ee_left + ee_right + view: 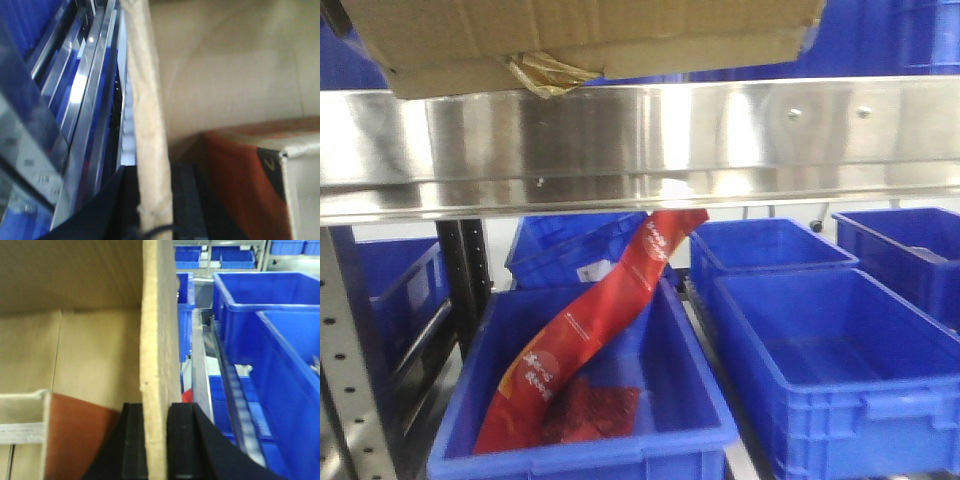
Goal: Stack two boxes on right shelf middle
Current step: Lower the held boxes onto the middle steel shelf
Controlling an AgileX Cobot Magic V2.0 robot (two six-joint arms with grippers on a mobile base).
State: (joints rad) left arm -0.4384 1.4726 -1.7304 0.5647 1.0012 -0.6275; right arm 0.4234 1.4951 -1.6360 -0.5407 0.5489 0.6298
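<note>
Both grippers, left (156, 210) and right (157, 440), pinch the box (590, 40) walls, holding it over the shelf (640, 140) at 12 o'clock; next, lower it flat.

Matt creased cardboard box (590, 40); mirror-glossy steel shelf (650, 140); smooth plastic bins (830, 370).

Little of robot visible. Right gripper (154, 440): two black fingers (134, 440), matte plastic, blocky with squared tops and flat inner faces; outer edges flare outward toward base in dark sloped shoulders. Faint vertical ridging on finger faces. Left gripper (155, 200): black too, heavily blurred; two black fingers show, one on each side of the box wall. Thin black cable loops across bottom edge. No screws or markings discernible. Front view shows only a bit of dark gripper at top left corner.
</note>
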